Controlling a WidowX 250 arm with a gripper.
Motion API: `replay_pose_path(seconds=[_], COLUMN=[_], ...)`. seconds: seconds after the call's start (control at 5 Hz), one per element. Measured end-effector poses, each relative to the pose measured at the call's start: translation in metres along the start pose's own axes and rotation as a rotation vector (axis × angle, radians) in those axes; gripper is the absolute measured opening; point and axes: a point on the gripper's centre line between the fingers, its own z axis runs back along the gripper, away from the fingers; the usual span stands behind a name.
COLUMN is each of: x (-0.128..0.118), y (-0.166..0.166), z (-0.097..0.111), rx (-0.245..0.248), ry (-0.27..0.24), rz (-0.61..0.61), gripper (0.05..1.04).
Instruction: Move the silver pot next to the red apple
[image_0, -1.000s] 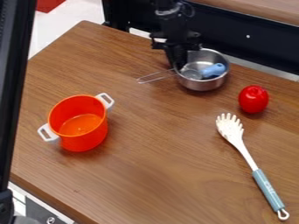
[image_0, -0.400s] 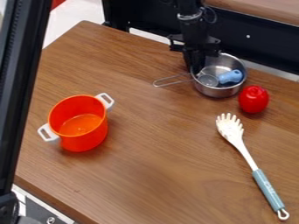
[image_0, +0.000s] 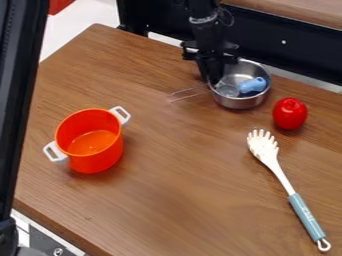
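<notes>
pot (image_0: 240, 102) shifted back left, away from apple (image_0: 290, 114) | gripper (image_0: 214, 80) seemingly clamped on pot's left rim, both having moved together | pot upright, near apple, gap wider | probably needs easing right again

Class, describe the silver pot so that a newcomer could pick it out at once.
On the wooden table, look towards the far edge, where the black gripper hangs down. The silver pot is right beside it, a little up and left of the red apple. Unlike the orange pot with white handles, it is metallic and holds a blue object.
</notes>
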Motion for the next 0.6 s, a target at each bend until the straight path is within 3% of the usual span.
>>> replay_pose_path(seconds=[0.2, 0.4, 0.6], x=[-0.001, -0.002, -0.005], y=[0.005, 0.009, 0.013], z=[0.016, 0.044, 0.05], rx=[-0.001, -0.005, -0.007], ry=[-0.017, -0.067, -0.062], rz=[0.03, 0.06, 0.08], gripper=[0.441, 0.718, 0.961])
